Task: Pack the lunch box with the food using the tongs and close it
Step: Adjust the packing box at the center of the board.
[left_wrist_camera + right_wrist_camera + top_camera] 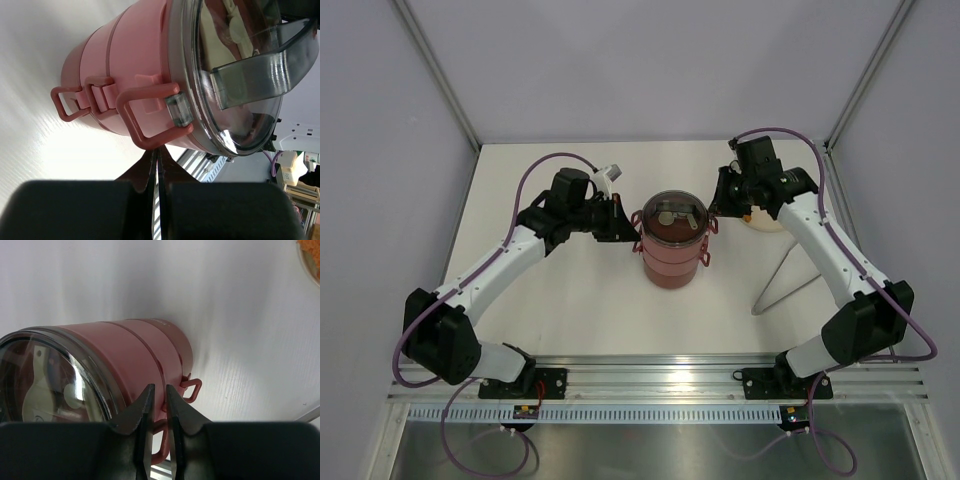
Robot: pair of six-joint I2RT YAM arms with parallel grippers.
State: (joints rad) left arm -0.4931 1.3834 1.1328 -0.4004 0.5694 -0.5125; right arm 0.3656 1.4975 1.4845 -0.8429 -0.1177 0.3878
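At mid-table the stacked lunch box [674, 245] stands upright with its grey lid on, flanked on its left by the left gripper [156, 159], fingers pressed together just at a side handle, and on its right by the right gripper [159, 397], narrowly parted, clasping nothing.

The clear grey lid [240, 75] is glaring, but a cream spoon-like utensil is showing under it. The right arm is covering most of the cream plate [767, 221]; in the right wrist view the frame edge is cutting it to an orange-flecked sliver. The stacked lunch box [115, 365] is hiding its own far side.
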